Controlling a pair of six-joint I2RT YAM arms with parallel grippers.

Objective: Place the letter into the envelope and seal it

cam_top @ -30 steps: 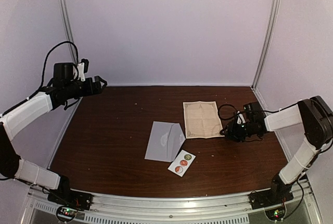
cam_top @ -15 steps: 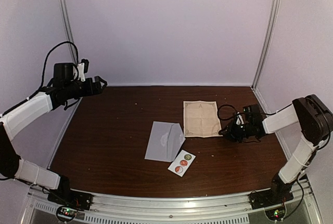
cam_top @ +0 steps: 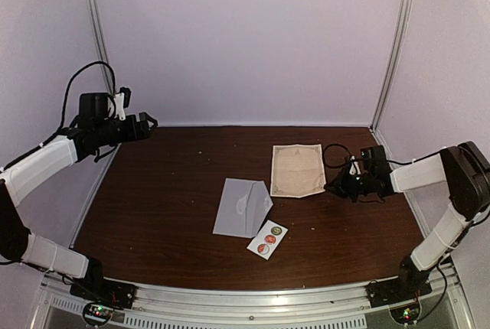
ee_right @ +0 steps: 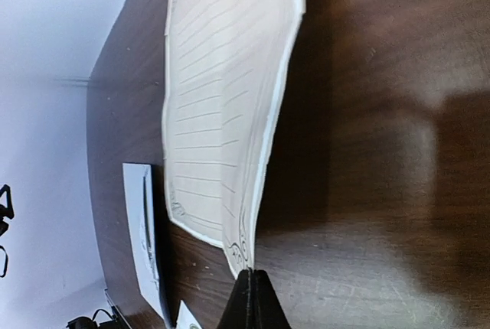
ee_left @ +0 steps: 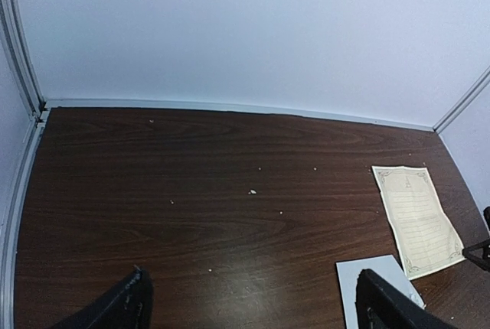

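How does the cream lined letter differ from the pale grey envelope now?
The cream lined letter has a printed border; the pale grey paper envelope is plain. The right tool pinches the letter's corner, with that edge curled up; the envelope lies flat, untouched. Both are thin paper.

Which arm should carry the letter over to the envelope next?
Right. The right gripper is shut on the letter at its corner, with that edge raised. The left gripper hangs open and empty, off at the far left.

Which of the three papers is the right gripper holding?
The cream lined letter, pinched at its corner by the right gripper; the grey envelope and sticker strip lie untouched.
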